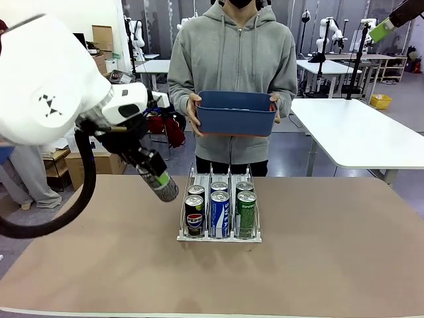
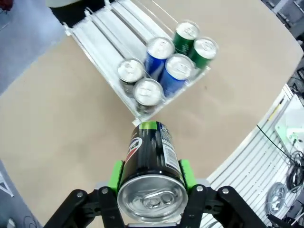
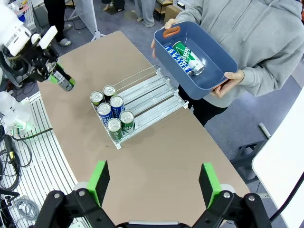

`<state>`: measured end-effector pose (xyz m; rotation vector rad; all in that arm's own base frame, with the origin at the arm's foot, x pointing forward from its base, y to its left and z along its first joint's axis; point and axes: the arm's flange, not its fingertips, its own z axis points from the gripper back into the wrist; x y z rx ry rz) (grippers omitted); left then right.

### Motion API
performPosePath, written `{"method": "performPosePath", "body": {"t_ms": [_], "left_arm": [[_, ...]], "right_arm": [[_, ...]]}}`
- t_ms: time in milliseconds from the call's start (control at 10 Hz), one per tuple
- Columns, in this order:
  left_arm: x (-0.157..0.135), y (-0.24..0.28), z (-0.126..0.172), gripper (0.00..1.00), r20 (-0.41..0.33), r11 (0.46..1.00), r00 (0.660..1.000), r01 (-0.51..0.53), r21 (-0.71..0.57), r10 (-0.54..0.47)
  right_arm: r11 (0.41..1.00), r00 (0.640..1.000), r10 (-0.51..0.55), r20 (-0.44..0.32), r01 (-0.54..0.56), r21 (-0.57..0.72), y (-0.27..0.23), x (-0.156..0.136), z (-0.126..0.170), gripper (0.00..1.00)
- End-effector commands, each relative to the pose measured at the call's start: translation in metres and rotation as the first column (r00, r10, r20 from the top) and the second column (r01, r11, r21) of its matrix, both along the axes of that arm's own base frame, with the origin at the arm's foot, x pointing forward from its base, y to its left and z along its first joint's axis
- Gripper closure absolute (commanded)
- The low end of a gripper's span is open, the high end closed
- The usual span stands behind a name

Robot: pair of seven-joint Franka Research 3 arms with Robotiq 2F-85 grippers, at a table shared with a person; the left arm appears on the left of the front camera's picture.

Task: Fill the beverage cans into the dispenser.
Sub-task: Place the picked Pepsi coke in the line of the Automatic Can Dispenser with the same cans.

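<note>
Tabletop (image 1: 331, 265): brown, carrying the dispenser near its middle, in easy reach of both arms.
Person (image 1: 232, 53): standing at the far edge, a hand at each end of the bin, likely offering the stock left to load.
Left arm (image 1: 59, 86): reaching in from the left, wrist angled down toward the rack's left side.
Bin (image 3: 209, 80): blue, held in the air beyond the far edge, open side tipped toward the robot. Inside, a green can (image 3: 185, 53) lying on its side, with what looks like a blue-and-white can (image 3: 171, 49) just beside it.
Dispenser (image 1: 218, 236): three lanes, seemingly sloped to the near end so cans settle against the front stop. Rear of each lane bare, so room for more.
Left jaws: clamped on a dark can (image 2: 151, 156), green pads (image 2: 115, 175) pressing its sides near the top, base aimed at the rack. Hovering above the tabletop, just left of the dispenser's front corner.
Right jaws: spread wide, holding nothing, raised high off to the right, well apart from rack and bin.
Loaded cans: six upright, paired at the near end. Dark pair (image 1: 195, 215) in the left lane, blue pair (image 1: 220, 212) in the middle, green pair (image 1: 246, 211) on the right. Sorted by colour.
Next move, as judged: dark can into the left lane behind its pair. Risk of knocking the front cans if lowered too close.
</note>
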<state>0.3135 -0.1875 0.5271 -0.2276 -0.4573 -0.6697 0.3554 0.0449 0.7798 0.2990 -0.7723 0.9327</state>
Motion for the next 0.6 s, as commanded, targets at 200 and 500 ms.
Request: {"method": "performPosePath", "body": {"t_ms": [200, 500], "left_arm": [[-0.012, -0.019, -0.042, 0.42, 0.004, 0.983, 0.983, 0.185, -0.001, -0.185], [-0.004, -0.036, -0.061, 0.42, -0.010, 0.968, 0.969, 0.246, -0.050, -0.247]], "right_arm": [[1.000, 1.000, 0.010, -0.003, -0.010, 0.008, 0.000, 0.001, -0.001, 0.00], [1.000, 1.000, 0.010, -0.003, -0.010, 0.008, 0.000, 0.001, -0.001, 0.00]]}}
